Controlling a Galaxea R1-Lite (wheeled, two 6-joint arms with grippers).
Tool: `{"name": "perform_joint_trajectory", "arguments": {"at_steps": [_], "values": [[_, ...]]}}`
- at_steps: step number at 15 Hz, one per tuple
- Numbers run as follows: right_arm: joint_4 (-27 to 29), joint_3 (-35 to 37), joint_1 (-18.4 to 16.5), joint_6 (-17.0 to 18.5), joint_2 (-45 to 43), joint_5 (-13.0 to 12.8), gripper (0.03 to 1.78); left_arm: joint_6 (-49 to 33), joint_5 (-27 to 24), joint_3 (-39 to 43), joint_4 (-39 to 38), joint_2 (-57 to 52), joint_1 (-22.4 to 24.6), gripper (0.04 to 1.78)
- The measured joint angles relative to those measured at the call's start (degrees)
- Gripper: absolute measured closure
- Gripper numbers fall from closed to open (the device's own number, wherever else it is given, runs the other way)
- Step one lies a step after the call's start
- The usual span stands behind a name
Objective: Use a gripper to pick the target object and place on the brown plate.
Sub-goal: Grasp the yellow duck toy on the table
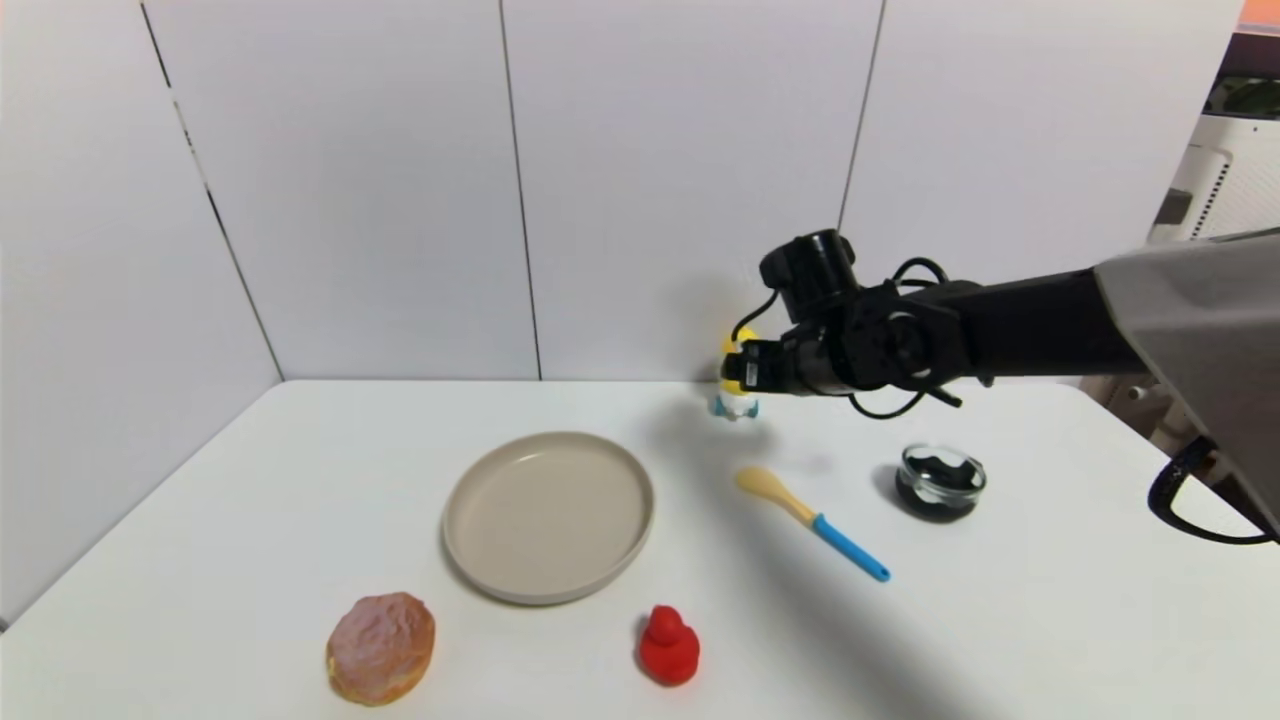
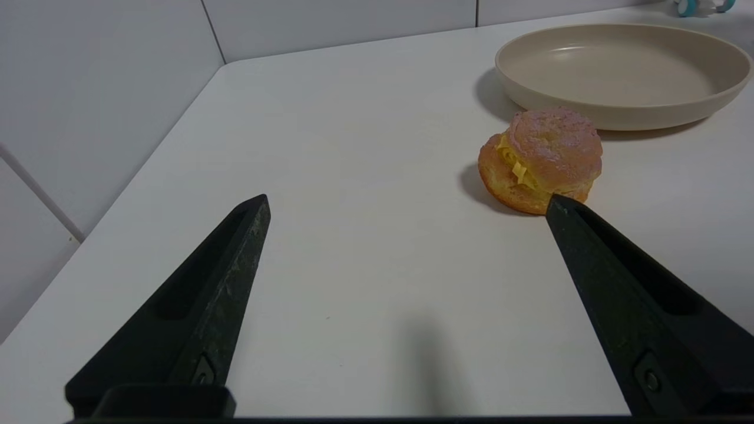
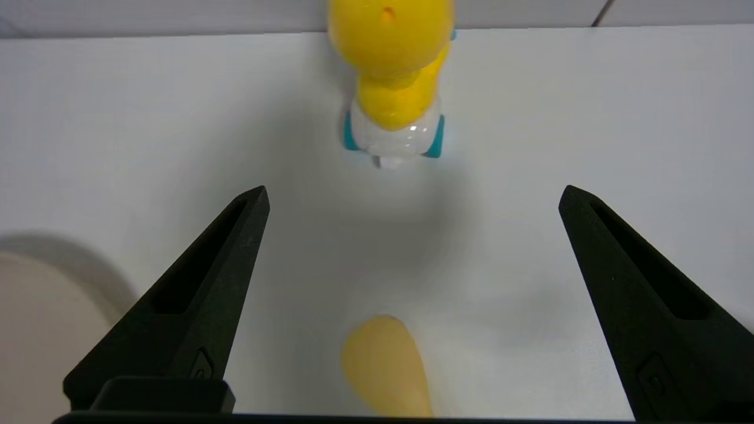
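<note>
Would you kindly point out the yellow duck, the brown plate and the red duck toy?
yellow duck [image 3: 392, 76]: right wrist view, its body.
brown plate [image 1: 548, 516]: head view, its bare middle.
red duck toy [image 1: 668, 647]: head view, its body.

Our right arm reaches across from the right, its gripper [image 3: 412, 197] held above the tabletop with jaws spread wide. Our left gripper [image 2: 406, 206] hangs low, jaws wide too.
</note>
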Motion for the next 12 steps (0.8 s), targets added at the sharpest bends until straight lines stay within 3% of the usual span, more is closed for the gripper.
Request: {"name": "perform_joint_trajectory", "arguments": {"at_steps": [5,12], "values": [[-5.8,-4.4,-0.5,0.5,6.0,-0.3,0.11,0.0,0.0,0.0,0.0,0.0,0.0,0.13],[-7.9,-11.2,-0.1,-2.1,13.0,-0.4,0.11,0.0,0.0,0.0,0.0,0.0,0.0,0.13]]}}
